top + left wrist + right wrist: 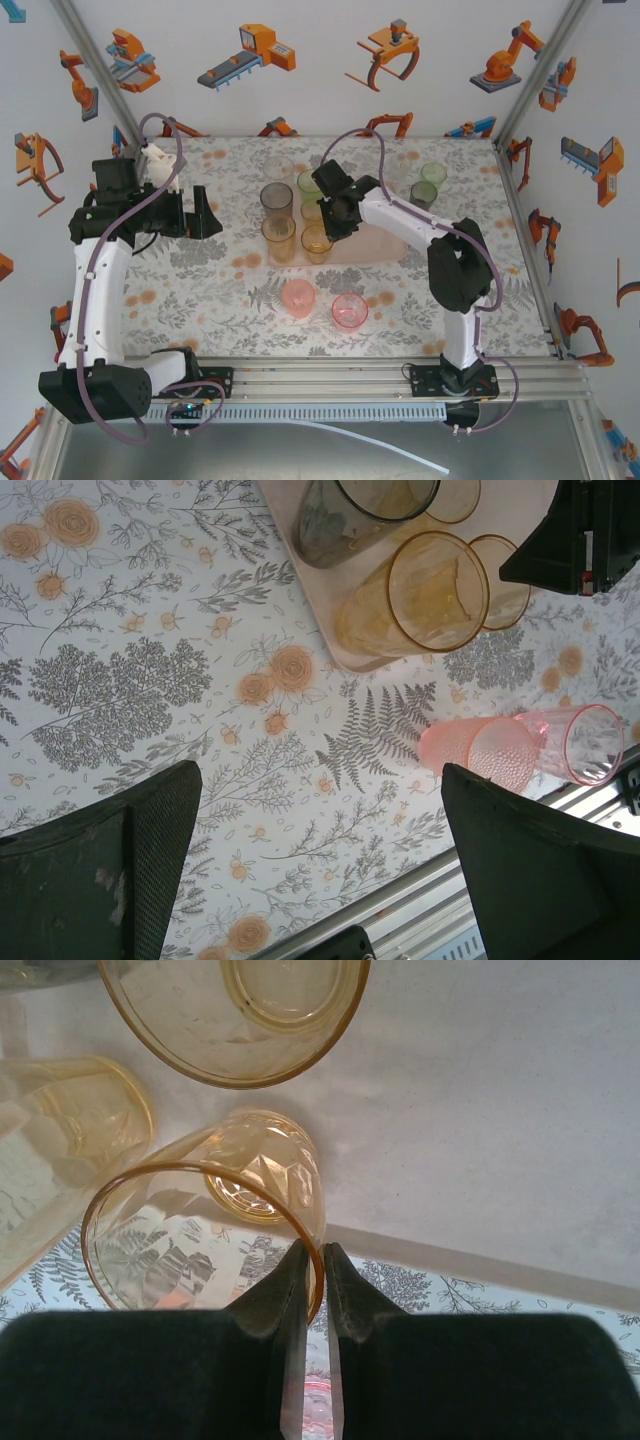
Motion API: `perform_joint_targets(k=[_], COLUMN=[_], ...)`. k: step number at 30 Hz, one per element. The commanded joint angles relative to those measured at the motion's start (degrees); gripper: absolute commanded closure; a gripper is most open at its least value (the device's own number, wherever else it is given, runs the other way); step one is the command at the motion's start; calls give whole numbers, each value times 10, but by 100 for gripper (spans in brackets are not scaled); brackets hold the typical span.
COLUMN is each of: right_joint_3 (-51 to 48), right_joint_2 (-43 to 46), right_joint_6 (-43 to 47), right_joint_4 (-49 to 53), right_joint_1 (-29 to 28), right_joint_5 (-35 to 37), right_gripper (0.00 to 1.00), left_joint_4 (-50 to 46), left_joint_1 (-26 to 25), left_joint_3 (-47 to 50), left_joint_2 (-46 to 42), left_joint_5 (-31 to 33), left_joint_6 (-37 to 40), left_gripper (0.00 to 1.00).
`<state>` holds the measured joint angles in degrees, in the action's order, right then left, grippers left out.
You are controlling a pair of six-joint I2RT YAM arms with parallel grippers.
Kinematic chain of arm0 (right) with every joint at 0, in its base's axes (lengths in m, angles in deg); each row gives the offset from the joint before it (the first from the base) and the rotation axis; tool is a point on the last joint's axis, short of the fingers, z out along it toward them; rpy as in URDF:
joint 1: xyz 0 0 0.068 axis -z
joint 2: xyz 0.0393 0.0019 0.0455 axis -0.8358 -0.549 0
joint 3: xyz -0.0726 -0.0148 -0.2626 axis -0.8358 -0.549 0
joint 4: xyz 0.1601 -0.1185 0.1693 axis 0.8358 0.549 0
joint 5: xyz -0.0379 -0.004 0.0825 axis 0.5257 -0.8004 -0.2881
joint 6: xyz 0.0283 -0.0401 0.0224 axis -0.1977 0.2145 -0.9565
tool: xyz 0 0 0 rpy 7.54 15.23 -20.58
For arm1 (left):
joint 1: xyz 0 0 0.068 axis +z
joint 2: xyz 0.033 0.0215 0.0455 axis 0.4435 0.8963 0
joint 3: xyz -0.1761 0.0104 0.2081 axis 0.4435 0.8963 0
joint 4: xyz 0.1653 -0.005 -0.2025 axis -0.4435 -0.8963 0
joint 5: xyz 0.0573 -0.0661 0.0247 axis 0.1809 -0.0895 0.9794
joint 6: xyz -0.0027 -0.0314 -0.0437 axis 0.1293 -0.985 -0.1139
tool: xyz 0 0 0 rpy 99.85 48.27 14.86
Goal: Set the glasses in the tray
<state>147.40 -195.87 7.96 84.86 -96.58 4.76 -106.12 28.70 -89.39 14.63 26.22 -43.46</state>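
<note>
Two narrow jaws of the right end effector (312,1260) pinch the rim of an orange tumbler (215,1225) standing at the pink tray (480,1110) edge. Lifting before the jaws part fully could tip it off; the left end effector (320,865) hangs wide open, empty, pink tumblers (520,745) beyond it on the counter (150,630).

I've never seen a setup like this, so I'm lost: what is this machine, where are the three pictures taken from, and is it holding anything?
Two robot arms are bolted at a table's near edge. One picture looks down from above; the other two come from a camera on each wrist. The left pincer is wide open and empty over the flowered tablecloth. The right pincer is nearly closed astride the rim of an orange tumbler on the pale pink tray; whether it grips is unclear. Two pink tumblers sit off the tray.
</note>
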Motion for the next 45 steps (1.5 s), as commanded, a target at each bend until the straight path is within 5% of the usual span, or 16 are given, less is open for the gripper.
perform_joint_targets(k=[1, 30, 45], right_joint_3=[13, 35, -165], right_joint_2=[-2, 82, 285], right_joint_6=[-1, 24, 34], right_joint_4=[6, 64, 84], right_joint_1=[2, 2, 2], right_joint_5=[-4, 43, 75], right_gripper=[82, 61, 61], left_joint_4=[5, -9, -11], left_joint_1=[5, 7, 7], left_joint_3=[6, -8, -14], left_joint_2=[-12, -13, 11], left_joint_5=[-13, -15, -21], left_joint_6=[-4, 1, 2], left_gripper=[3, 3, 3])
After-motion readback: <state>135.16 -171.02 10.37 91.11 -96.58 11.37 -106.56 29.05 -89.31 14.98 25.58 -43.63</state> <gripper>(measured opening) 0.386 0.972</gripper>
